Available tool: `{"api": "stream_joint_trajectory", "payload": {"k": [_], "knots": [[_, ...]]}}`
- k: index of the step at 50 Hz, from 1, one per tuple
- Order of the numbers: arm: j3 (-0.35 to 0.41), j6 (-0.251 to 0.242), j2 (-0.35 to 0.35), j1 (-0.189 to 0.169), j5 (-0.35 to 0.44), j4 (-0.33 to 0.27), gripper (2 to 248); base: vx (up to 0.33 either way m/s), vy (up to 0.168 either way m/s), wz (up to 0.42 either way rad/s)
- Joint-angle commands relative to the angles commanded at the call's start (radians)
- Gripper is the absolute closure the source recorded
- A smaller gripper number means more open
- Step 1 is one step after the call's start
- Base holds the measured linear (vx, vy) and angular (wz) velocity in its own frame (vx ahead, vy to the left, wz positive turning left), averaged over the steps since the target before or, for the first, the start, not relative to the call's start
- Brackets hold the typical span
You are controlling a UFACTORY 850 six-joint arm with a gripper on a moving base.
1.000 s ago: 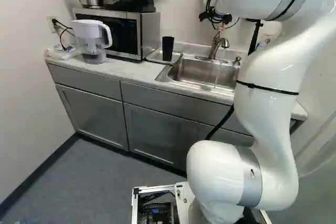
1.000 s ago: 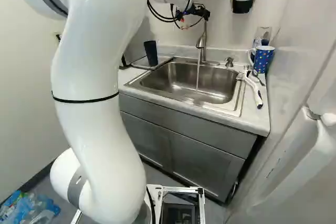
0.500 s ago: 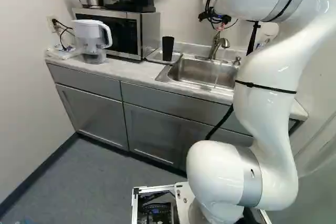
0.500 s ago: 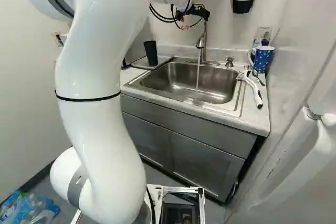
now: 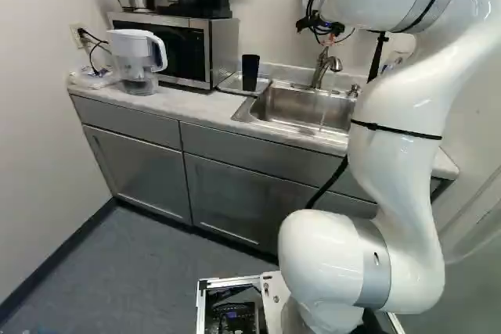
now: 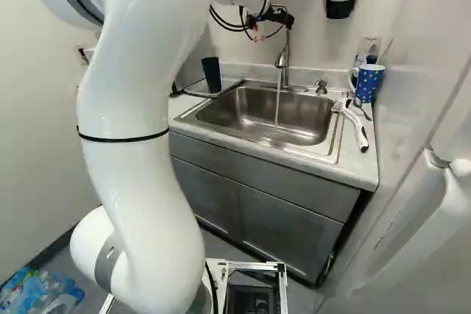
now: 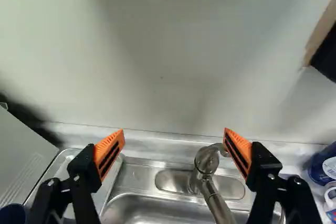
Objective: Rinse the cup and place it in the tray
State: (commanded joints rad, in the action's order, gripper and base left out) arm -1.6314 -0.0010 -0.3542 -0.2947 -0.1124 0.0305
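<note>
White arm (image 6: 125,101) has edged slightly forward, its end effector (image 6: 272,20) spread wide apart.

- Cup (image 5: 250,73): dark, smooth, mostly matt.
- Tray (image 7: 108,181): smooth, metallic-looking, dull shine.
- Sink (image 6: 254,117): metal, satin finish.
- Faucet (image 7: 206,162): smooth metal, soft sheen.
- Desk (image 5: 184,107): pale, smooth, faintly shiny.
- Pitcher (image 5: 135,54), upper left of the left base view: smooth plastic, partly see-through.
- Mug (image 6: 370,83), upper right of the right base view: glossy.
- Arm (image 6: 136,189): glossy white shell.
- Floor (image 5: 149,260): matt.
</note>
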Motion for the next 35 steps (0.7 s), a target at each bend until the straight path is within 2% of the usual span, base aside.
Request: {"api": "stream_joint_trajectory", "payload": {"k": [35], "knots": [[0.009, 0.0, 0.008, 0.0, -0.066, 0.0, 3, 0.0, 0.0, 0.0]]}}
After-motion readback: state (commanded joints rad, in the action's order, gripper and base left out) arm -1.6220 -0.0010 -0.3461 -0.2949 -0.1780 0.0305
